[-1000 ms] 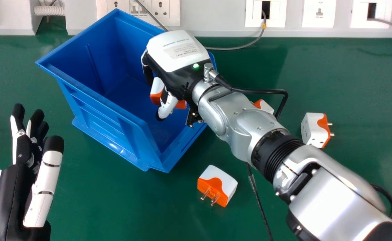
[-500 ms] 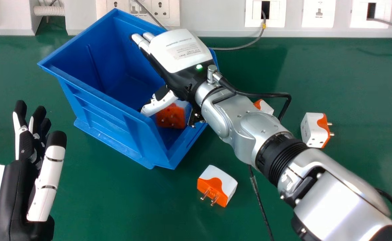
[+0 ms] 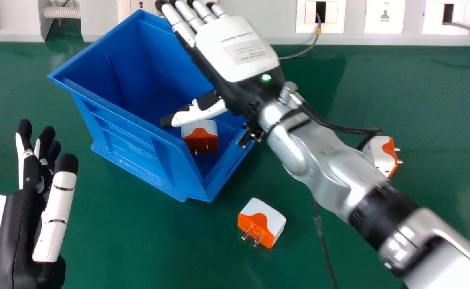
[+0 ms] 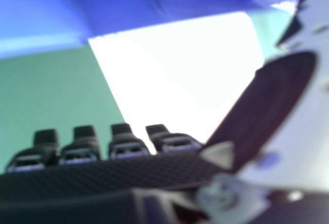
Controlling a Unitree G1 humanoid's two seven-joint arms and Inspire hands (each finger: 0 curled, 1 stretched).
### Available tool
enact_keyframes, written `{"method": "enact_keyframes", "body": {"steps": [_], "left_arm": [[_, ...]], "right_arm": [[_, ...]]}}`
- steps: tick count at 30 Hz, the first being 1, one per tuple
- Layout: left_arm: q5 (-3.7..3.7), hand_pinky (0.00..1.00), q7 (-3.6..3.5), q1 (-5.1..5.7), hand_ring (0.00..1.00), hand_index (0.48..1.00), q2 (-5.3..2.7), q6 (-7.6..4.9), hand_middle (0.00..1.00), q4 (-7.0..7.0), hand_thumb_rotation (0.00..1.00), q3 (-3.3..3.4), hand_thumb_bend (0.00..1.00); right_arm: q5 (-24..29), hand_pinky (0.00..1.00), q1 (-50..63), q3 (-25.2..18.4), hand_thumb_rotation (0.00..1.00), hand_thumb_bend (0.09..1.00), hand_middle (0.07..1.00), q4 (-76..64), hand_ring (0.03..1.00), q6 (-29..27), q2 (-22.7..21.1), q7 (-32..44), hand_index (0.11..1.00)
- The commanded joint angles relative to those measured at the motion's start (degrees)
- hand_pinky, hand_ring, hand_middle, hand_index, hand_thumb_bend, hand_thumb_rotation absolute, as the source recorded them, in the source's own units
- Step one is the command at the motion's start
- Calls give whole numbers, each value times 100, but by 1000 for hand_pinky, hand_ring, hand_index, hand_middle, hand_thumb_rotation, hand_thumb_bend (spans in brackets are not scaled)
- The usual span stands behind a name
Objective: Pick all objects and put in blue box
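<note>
Plug adapter, boxy with metal prongs, inside the ribbed blue box.

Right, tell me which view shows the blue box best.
The head view: the blue box shows its rim, inside and outer side there, though the right hand covers part. The right hand view has a stretch of its wall.

The head view is bright, with soft shadows on the tabletop and white highlights on the silver right forearm — plus 1 glowing green light. In the right hand view, 1 broad area is overexposed — pure white, without detail.
</note>
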Motion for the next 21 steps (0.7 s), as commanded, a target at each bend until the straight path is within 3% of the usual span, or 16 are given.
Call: {"method": "enact_keyframes", "body": {"steps": [1,3,6,9,12,15,18,21], "left_arm": [[17,1000,17,-71,1000,994,18,-86,1000,-47,806,-2,495],[1,1000,-14,-129,1000,990,40,-114,1000,21,808,1,501],[136,1000,24,-202,1000,986,56,-175,1000,82,808,-11,507],[114,1000,-14,-241,1000,979,71,-168,1000,111,818,-37,511],[211,1000,17,-259,1000,974,87,-199,1000,142,825,-41,511],[260,998,43,-270,1000,971,80,-215,1000,156,834,-50,511],[218,998,23,-265,1000,971,71,-158,1000,138,838,-62,510],[126,999,-24,-252,1000,970,63,-139,1000,152,835,-69,504]], "right_arm": [[-21,958,990,-465,554,641,1000,-1939,999,-81,-605,181,999],[-64,956,1621,-629,578,586,1000,-2699,1000,17,-839,339,1000],[-90,964,2577,-902,606,562,1000,-3606,1000,1,-1117,342,1000],[-2,954,3434,-1157,630,535,1000,-4239,1000,-10,-1269,380,1000],[22,956,4183,-1415,632,523,1000,-4643,1000,-139,-1366,306,1000],[22,950,4786,-1650,641,522,1000,-4810,1000,-355,-1370,124,1000],[23,936,5198,-1792,645,528,1000,-4737,996,-595,-1371,-33,1000],[-74,912,5495,-1844,660,541,1000,-4547,988,-776,-1338,-242,998]]}}
